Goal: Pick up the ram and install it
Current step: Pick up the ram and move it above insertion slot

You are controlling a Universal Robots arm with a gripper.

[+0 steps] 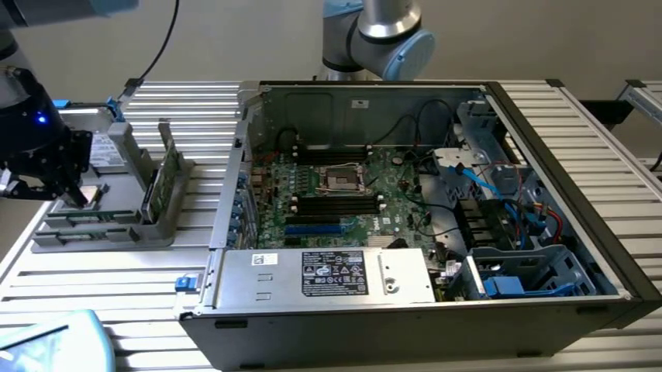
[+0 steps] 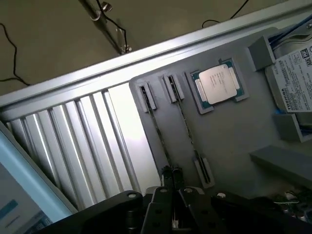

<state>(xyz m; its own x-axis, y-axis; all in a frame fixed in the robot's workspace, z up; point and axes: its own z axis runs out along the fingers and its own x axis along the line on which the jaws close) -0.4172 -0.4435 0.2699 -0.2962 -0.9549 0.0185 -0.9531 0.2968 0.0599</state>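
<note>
Ram [image 1: 160, 177]: dark-green stick, stood on long edge in grey holder on fixture tray [image 1: 62, 236], at 9 o'clock of open computer case [image 1: 310, 341] in exterior view. Not gripped.

Pick-up judged to be step in hand. Stick best taken at mid-length, tool squared to board faces, drawn straight up without twist.

Gripper [image 1: 74, 198] is held low over tray's flat slots [image 2: 147, 97], at 12 o'clock of ram and apart from it. Wrist is pointed down. Open or closed: closed.

Processor chip [image 2: 218, 84] and WD drive [image 2: 295, 73] are seated in same tray.
</note>
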